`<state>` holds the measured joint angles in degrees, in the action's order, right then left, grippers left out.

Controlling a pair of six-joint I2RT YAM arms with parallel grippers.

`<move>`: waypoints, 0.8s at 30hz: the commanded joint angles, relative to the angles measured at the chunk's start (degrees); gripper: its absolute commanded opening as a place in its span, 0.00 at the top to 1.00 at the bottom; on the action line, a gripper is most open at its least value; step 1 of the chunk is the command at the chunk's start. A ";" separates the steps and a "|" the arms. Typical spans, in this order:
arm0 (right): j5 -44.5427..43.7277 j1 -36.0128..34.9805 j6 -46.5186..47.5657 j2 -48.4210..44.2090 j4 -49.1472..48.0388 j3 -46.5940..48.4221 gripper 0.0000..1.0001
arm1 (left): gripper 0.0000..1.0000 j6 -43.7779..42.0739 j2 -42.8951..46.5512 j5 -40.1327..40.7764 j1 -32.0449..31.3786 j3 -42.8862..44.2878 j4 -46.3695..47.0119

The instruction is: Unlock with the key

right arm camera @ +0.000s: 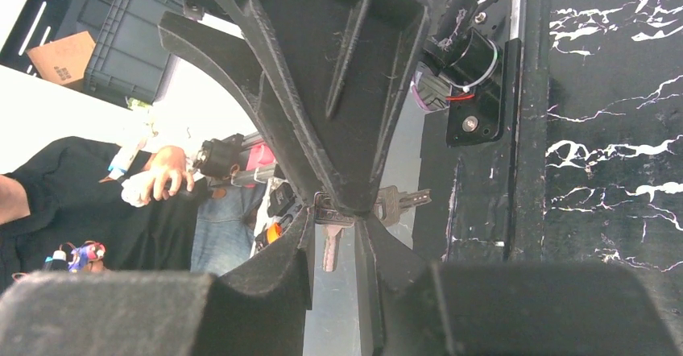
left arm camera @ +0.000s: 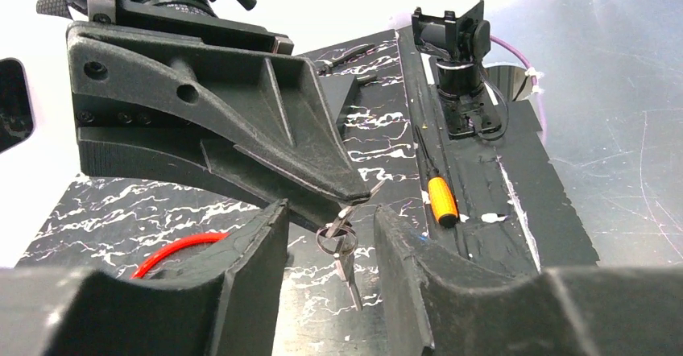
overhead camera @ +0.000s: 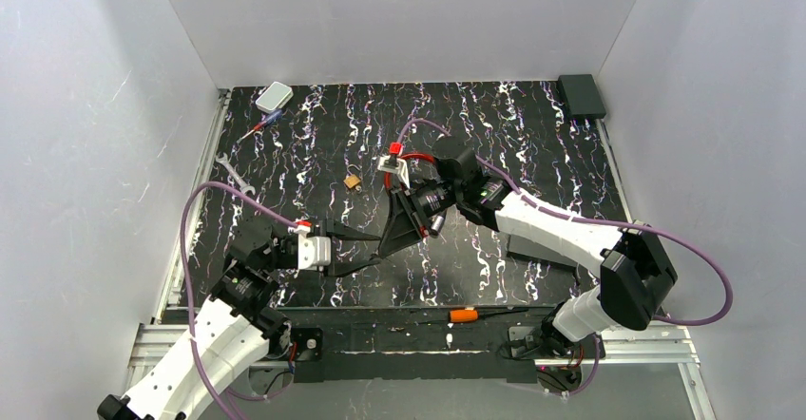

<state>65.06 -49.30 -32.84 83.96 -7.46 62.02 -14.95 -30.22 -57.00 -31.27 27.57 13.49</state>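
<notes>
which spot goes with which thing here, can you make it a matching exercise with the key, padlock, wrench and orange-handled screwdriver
Things:
1. key
2. padlock
3. wrench
4. orange-handled screwdriver

Places:
a. on the plain black strip at the near edge
b. at the left edge of the mat
c. pinched in the right end effector
d. lying free mid-mat, left of the right arm

Pairs: 1-c, 2-d, 3-b, 4-a
</notes>
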 commanded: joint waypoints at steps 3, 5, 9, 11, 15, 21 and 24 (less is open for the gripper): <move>1.82 -0.70 -0.23 -1.05 -3.43 1.72 0.99 | 0.64 0.97 -1.67 -1.74 -0.63 -0.19 2.24; 1.81 -0.73 -0.21 -1.04 -3.52 1.70 0.99 | 0.66 1.22 -1.85 -1.78 -0.72 -0.18 2.35; 1.68 -0.81 -0.42 -1.00 -3.85 1.69 0.99 | 0.78 1.42 -1.86 -1.86 -0.87 -0.51 2.78; 1.57 -0.87 -1.23 -0.99 -4.74 1.59 0.99 | 0.84 1.52 -1.84 -2.17 -0.94 -0.68 2.91; 0.83 -0.89 -3.15 -0.98 -7.37 1.25 0.99 | 0.82 2.07 -1.25 -3.02 -1.17 -1.01 3.37; 0.11 -0.89 -4.87 -0.64 -9.39 1.27 0.99 | 0.67 2.30 0.06 -3.25 -1.42 -2.00 3.82; -0.02 -0.89 -5.76 -0.57 -10.33 1.34 0.99 | 0.65 2.52 -0.15 -3.73 -1.43 -2.00 3.83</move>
<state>65.78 -49.58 -36.87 83.99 -11.33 62.02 -12.96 -30.11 -59.34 -32.18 26.67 17.62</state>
